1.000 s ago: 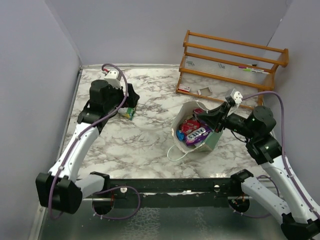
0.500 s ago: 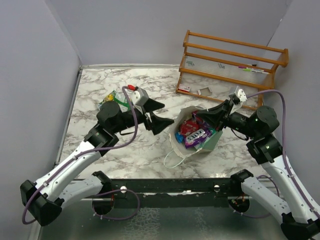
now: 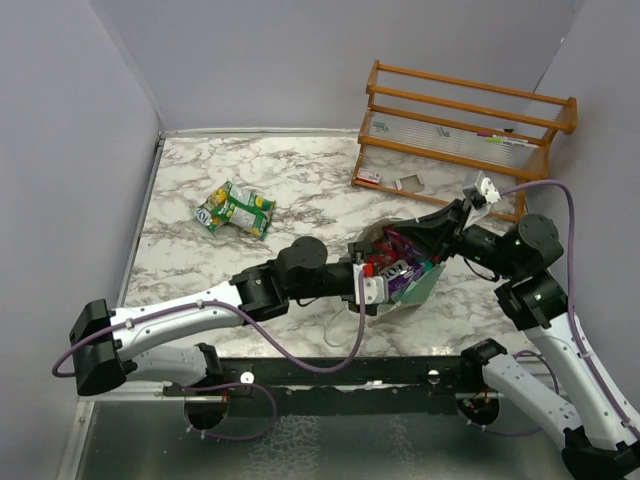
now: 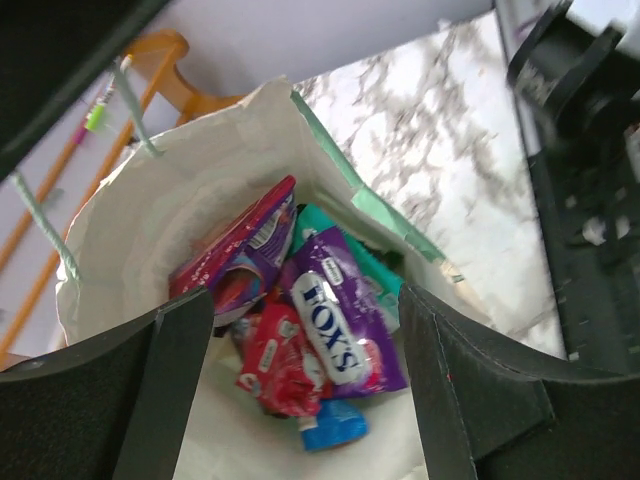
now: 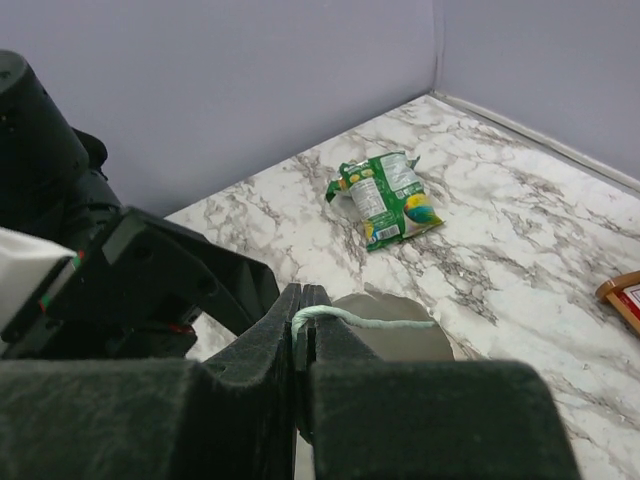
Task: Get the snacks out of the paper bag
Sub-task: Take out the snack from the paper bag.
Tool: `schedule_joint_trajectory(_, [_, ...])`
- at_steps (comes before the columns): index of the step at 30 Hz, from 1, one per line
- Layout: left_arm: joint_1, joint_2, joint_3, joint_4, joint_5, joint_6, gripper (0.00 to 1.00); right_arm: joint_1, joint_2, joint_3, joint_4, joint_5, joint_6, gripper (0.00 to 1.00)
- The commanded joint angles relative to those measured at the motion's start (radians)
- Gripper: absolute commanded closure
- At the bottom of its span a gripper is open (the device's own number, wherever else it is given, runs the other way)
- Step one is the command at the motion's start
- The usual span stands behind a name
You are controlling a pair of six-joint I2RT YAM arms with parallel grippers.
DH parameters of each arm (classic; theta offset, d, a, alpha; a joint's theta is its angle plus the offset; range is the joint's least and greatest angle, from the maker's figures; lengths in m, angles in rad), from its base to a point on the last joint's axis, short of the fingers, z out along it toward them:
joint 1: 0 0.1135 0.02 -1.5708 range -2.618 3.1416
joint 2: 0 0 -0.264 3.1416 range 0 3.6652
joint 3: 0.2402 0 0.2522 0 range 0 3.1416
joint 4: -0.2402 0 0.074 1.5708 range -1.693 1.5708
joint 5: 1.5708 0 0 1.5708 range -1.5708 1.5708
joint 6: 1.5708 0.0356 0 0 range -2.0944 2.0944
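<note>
So far only two green snack packets [image 3: 235,209] lay out on the counter [image 3: 300,170], well apart from the paper bag [image 3: 428,282]. A purple packet [image 4: 335,320], a red packet [image 4: 270,365] and others were inside the bag, overlapping. The left pincer [image 4: 305,350] stood open at the bag's mouth. The right pincer [image 5: 300,320] was clamped on the bag's cord handle [image 5: 370,318]. A wooden rack [image 3: 465,120] stood behind, out of the way.

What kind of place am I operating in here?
Probably a staged robot test cell: a marble-patterned tabletop boxed in by plain grey panels, with props such as a wooden rack and a paper bag of snacks.
</note>
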Motion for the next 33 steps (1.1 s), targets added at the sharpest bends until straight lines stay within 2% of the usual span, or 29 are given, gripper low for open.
schedule_joint_trajectory(1, [-0.021, 0.054, -0.014, 0.059, -0.142, 0.301, 0.24, 0.005, -0.024, 0.042, 0.046, -0.033, 0.020, 0.98])
schedule_joint_trajectory(6, [-0.020, 0.172, 0.045, 0.042, -0.245, 0.418, 0.39, 0.005, -0.038, 0.039, 0.041, -0.037, 0.027, 0.98])
schedule_joint_trajectory(14, [-0.019, 0.289, 0.061, 0.193, -0.267, 0.542, 0.39, 0.006, -0.060, 0.031, 0.057, -0.025, 0.055, 0.98])
schedule_joint_trajectory(17, [-0.018, 0.339, 0.067, 0.264, -0.268, 0.589, 0.34, 0.005, -0.060, 0.035, 0.062, -0.033, 0.059, 0.98])
schedule_joint_trajectory(27, [0.011, 0.488, 0.172, 0.262, -0.272, 0.635, 0.31, 0.005, -0.070, 0.040, 0.045, -0.023, 0.055, 0.98])
schedule_joint_trajectory(33, [0.025, 0.588, 0.246, 0.193, -0.285, 0.666, 0.36, 0.005, -0.065, 0.056, 0.027, -0.014, 0.047, 0.98])
